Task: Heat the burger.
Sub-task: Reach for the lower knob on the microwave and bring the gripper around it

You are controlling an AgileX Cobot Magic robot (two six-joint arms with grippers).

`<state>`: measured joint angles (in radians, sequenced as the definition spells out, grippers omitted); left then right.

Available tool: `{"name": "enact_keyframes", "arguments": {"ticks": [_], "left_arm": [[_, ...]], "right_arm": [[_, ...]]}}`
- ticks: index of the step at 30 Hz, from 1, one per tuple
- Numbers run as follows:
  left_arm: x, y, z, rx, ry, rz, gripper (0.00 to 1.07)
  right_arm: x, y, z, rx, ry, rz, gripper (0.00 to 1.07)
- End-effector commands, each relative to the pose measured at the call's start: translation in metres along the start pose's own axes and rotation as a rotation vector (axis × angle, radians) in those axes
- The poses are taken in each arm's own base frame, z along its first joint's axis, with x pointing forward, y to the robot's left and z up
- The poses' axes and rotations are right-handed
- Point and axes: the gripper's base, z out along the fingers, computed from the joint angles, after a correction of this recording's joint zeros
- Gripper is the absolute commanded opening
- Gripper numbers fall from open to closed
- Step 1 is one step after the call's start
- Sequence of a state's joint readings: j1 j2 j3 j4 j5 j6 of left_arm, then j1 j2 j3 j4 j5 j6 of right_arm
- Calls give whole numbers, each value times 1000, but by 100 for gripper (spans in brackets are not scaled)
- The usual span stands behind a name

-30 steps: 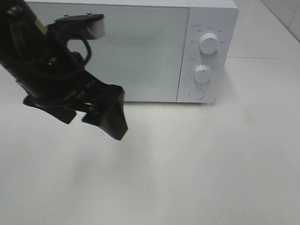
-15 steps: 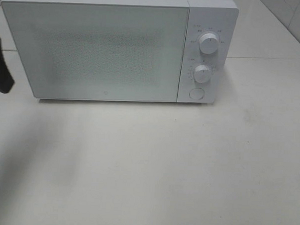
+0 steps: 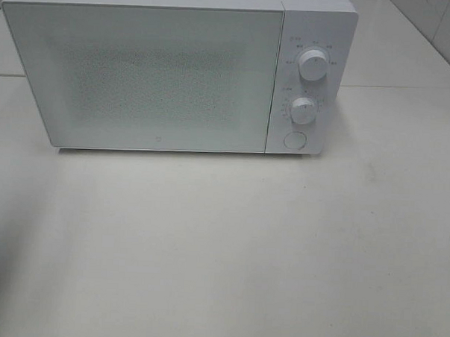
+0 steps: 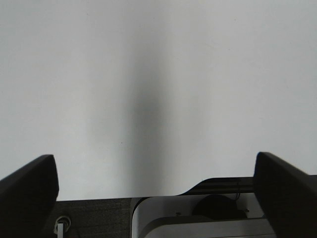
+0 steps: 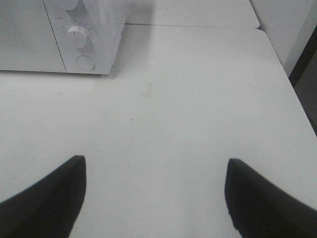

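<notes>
Right pincer stands open and empty above the tabletop, facing the microwave and its lower dial. Our left pincer gapes wide, holding nothing. We see no burger anywhere and judge it sits behind the shut door. The right arm lies nearer that dial.
</notes>
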<state>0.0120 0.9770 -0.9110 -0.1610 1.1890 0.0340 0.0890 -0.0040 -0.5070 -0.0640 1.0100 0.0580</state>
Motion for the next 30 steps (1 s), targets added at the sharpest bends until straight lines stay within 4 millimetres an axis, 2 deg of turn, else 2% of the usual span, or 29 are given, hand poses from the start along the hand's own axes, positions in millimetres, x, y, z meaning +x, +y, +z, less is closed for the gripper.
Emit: {"name": "enact_keyframes", "arguments": {"ticks": [1,2,4,7,10,11,13,19,23,24,30], "left_arm": [[22,1,-1,-1,-55,-2,100],[22,1,-1,-1,-55,-2,100],[48,2,-1,-4,-139,7,100],[54,2,0,-5,-162,9,100],[82,4,3,-6,-229,17,100],[82,4,3,-6,-229,17,100],[96,4,7,3,-249,17,100],[111,4,-4,0,-370,42,100],[118,4,-5,-5,-378,49,100],[126,5,-2,-7,-368,47,100],[138,4,-12,-9,-466,63,100]], "right_arm": [[2,0,-2,3,-36,-8,76],[2,0,-2,3,-36,-8,76],[2,0,-2,3,-36,-8,76],[2,0,-2,3,-36,-8,76],[2,0,-2,3,-36,-8,76],[2,0,-2,3,-36,-8,76],[2,0,-2,3,-36,-8,76],[2,0,-2,3,-36,-8,76],[2,0,-2,3,-36,-8,76],[2,0,-2,3,-36,-8,76],[2,0,-2,4,-36,-8,76]]}}
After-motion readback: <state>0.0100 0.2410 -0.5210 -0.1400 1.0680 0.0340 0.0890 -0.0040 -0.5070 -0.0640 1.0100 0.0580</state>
